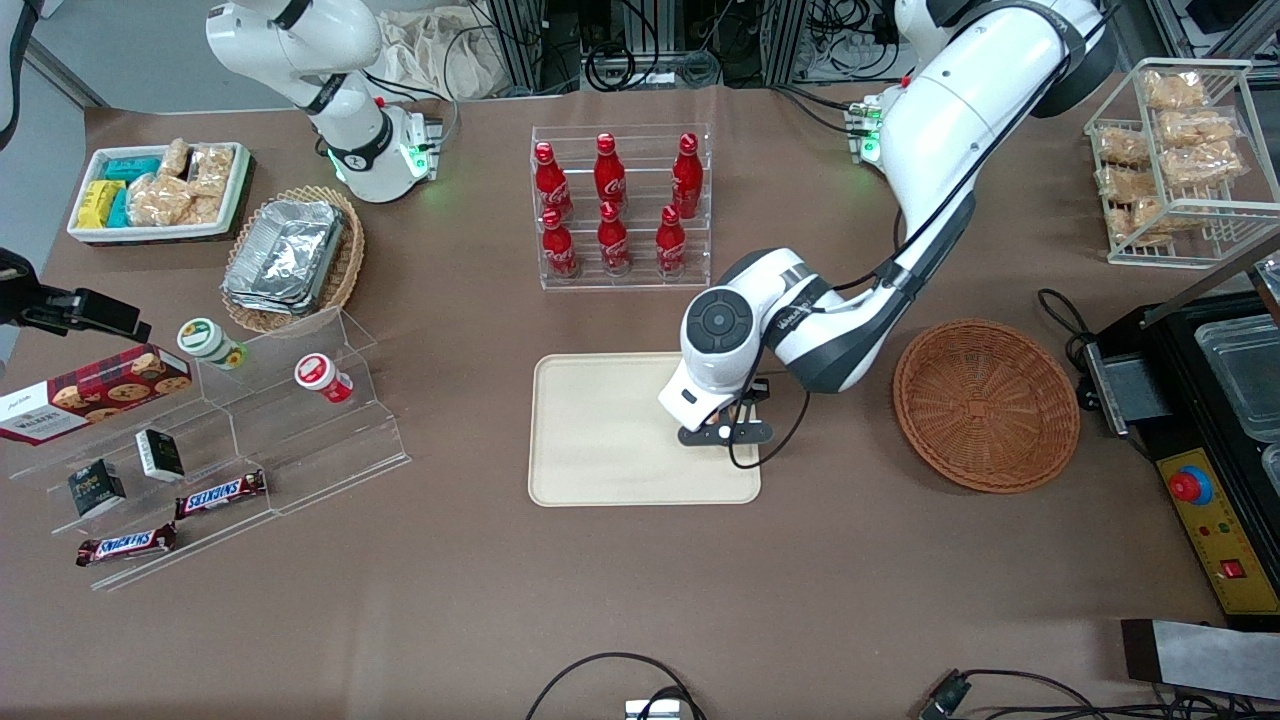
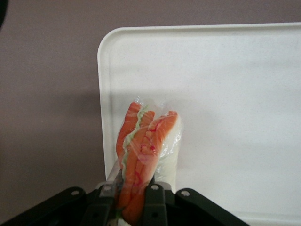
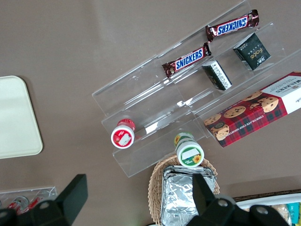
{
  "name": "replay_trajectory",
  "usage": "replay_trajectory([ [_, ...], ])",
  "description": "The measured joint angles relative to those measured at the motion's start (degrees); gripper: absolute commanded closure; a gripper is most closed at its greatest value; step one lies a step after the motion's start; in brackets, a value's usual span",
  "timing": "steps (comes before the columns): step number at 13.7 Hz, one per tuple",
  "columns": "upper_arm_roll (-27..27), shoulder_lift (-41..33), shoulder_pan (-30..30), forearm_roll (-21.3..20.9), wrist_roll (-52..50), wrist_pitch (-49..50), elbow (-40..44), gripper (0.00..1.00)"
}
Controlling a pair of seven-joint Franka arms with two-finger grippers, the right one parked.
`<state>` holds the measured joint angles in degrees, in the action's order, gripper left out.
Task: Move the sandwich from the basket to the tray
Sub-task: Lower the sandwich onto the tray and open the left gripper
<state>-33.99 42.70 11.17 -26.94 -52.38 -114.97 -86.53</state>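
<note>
My left arm's gripper (image 1: 722,428) hangs over the tray (image 1: 600,445), at the tray's end nearest the basket (image 1: 985,405). In the wrist view the gripper (image 2: 133,190) is shut on the sandwich (image 2: 148,146), a wrapped wedge showing orange-red and pale filling, held just above the cream tray (image 2: 225,94) near its rim. The black fingers (image 2: 155,197) press the wedge from both sides. In the front view the arm's hand hides the sandwich. The round reddish-brown basket stands empty on the table beside the tray, toward the working arm's end.
A clear rack of red bottles (image 1: 620,205) stands farther from the front camera than the tray. Acrylic steps with snacks (image 1: 230,440), an oval basket of foil containers (image 1: 292,258) and a white bin (image 1: 160,190) lie toward the parked arm's end. A black machine (image 1: 1215,420) sits beside the basket.
</note>
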Motion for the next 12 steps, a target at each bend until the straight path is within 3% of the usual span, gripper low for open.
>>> replay_trajectory([
  [4, 0.59, 1.94, 1.12, -1.54, -1.19, 0.01, 1.68, 0.86],
  [10, 5.97, 4.26, 7.05, -1.66, -2.92, 0.03, 4.54, 0.84],
  [12, 6.01, 4.36, 7.11, -1.66, -2.96, 0.27, 4.83, 0.74],
])
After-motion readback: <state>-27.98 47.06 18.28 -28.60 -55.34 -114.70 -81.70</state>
